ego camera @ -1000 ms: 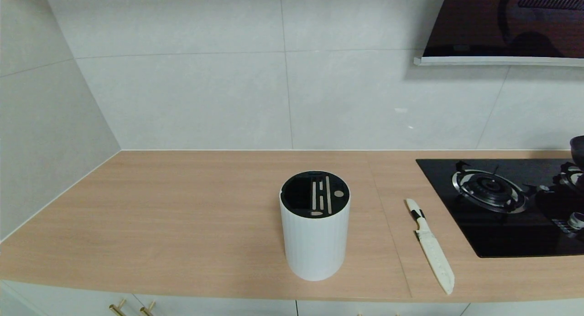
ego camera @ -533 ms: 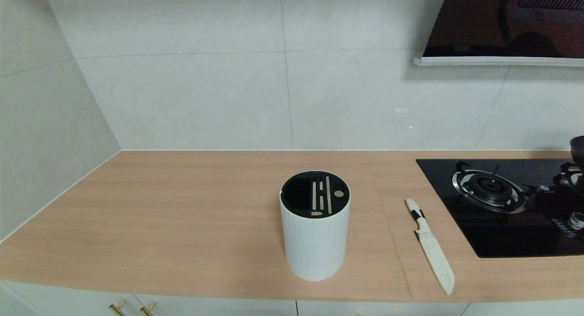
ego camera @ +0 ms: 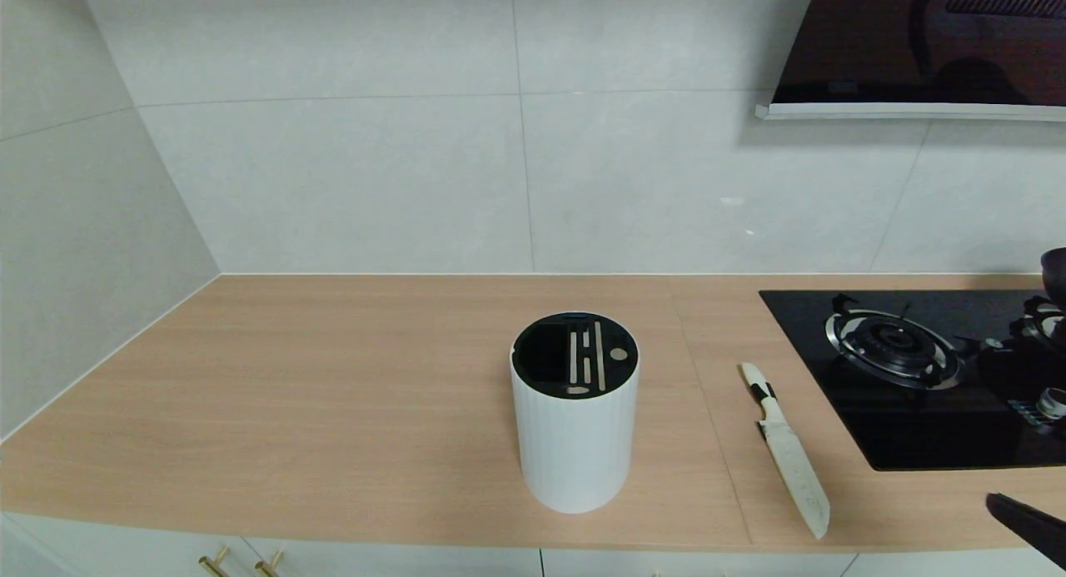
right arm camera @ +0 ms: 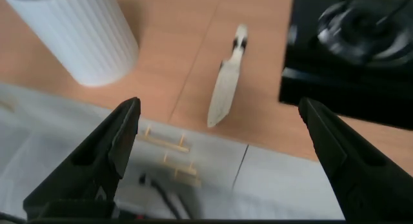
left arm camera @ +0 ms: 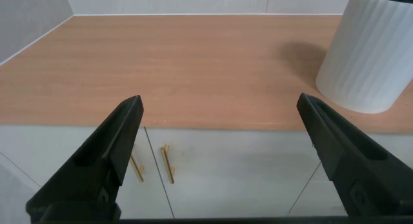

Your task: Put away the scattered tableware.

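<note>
A white knife [ego camera: 785, 448] with a speckled blade and a black band on its handle lies flat on the wooden counter, blade tip toward the front edge; it also shows as the knife [right arm camera: 228, 82]. A white ribbed cylindrical holder [ego camera: 575, 412] with a black slotted top stands upright left of it, seen again as the holder [left arm camera: 366, 53] and the holder [right arm camera: 77, 30]. My left gripper [left arm camera: 219, 159] is open, in front of the counter edge and off to the holder's side. My right gripper [right arm camera: 222, 162] is open, above and in front of the counter near the knife's tip; one finger [ego camera: 1028, 523] shows at lower right.
A black gas hob [ego camera: 924, 369] with a burner occupies the counter's right part, under a dark hood [ego camera: 916, 52]. Tiled walls close the back and left. Cabinet fronts with brass handles [left arm camera: 166, 164] lie below the counter edge. The counter left of the holder is bare wood.
A finger of my right gripper has come into the head view at the lower right corner. The knife and holder have not moved.
</note>
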Controlling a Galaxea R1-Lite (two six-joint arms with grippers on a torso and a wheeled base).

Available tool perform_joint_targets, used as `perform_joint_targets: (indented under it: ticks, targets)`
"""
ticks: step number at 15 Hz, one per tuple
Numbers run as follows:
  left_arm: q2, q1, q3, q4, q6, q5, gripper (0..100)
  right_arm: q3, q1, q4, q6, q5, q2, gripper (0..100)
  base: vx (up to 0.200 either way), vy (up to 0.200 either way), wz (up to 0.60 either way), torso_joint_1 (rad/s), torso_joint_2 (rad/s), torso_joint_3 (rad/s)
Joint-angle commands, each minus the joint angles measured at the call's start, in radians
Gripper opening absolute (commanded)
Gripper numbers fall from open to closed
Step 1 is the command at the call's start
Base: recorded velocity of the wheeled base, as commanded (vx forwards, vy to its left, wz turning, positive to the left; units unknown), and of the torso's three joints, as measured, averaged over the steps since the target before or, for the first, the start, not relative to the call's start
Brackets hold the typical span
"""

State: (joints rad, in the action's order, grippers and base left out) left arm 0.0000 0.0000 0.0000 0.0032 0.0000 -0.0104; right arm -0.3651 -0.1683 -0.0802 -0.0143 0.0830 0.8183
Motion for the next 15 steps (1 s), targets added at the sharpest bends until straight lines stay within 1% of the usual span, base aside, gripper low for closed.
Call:
perform_joint_targets:
  ticks: [1,2,3,4,7,9,12,13,14,15]
  targets:
    - [0.000,0.000,0.000,0.000,0.000,0.000,100,-0.064,-0.022,-0.141,-0.007,-0.005,0.420,100,0.000,0.000,0.00,0.000,0.00,0.000]
    - [0.000,0.000,0.000,0.000,0.000,0.000,100,-0.074,-0.033,-0.181,-0.007,-0.009,0.483,100,0.000,0.000,0.00,0.000,0.00,0.000]
    - [0.000,0.000,0.000,0.000,0.000,0.000,100,-0.075,-0.034,-0.185,-0.007,-0.009,0.493,100,0.000,0.000,0.00,0.000,0.00,0.000]
    - [0.002,0.000,0.000,0.000,0.000,0.000,100,-0.112,-0.040,-0.220,-0.007,-0.011,0.593,100,0.000,0.000,0.00,0.000,0.00,0.000]
    - [0.002,0.000,0.000,0.000,0.000,0.000,100,-0.193,-0.053,-0.237,-0.004,-0.031,0.736,100,0.000,0.000,0.00,0.000,0.00,0.000]
    - [0.002,0.000,0.000,0.000,0.000,0.000,100,-0.258,-0.053,-0.260,-0.001,-0.051,0.880,100,0.000,0.000,0.00,0.000,0.00,0.000]
    - [0.002,0.000,0.000,0.000,0.000,0.000,100,-0.264,-0.059,-0.385,-0.003,-0.100,1.033,100,0.000,0.000,0.00,0.000,0.00,0.000]
    - [0.000,0.000,0.000,0.000,0.000,0.000,100,-0.262,-0.060,-0.391,-0.003,-0.103,1.041,100,0.000,0.000,0.00,0.000,0.00,0.000]
    - [0.002,0.000,0.000,0.000,0.000,0.000,100,-0.265,-0.069,-0.444,0.000,-0.127,1.116,100,0.000,0.000,0.00,0.000,0.00,0.000]
    - [0.000,0.000,0.000,0.000,0.000,0.000,100,-0.262,-0.069,-0.481,0.002,-0.131,1.144,100,0.000,0.000,0.00,0.000,0.00,0.000]
